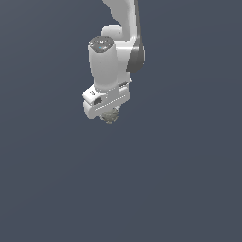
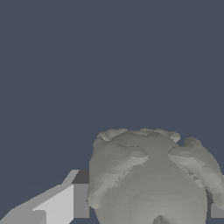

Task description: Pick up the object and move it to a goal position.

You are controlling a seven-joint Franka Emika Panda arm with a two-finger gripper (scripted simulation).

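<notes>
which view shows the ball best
The wrist view: the ball fills much of the picture, so its rough, lumpy grey surface is plain, with a claw finger beside it. The exterior view shows only a small speckled bit of it peeking under the white claw.

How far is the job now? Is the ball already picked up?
Done, it seems: the ball sits right under the gripper, and the wrist view shows it filling the space beside a finger. Whether it is clamped or lifted is unclear. Left: carrying it to the goal, which no view shows.
</notes>
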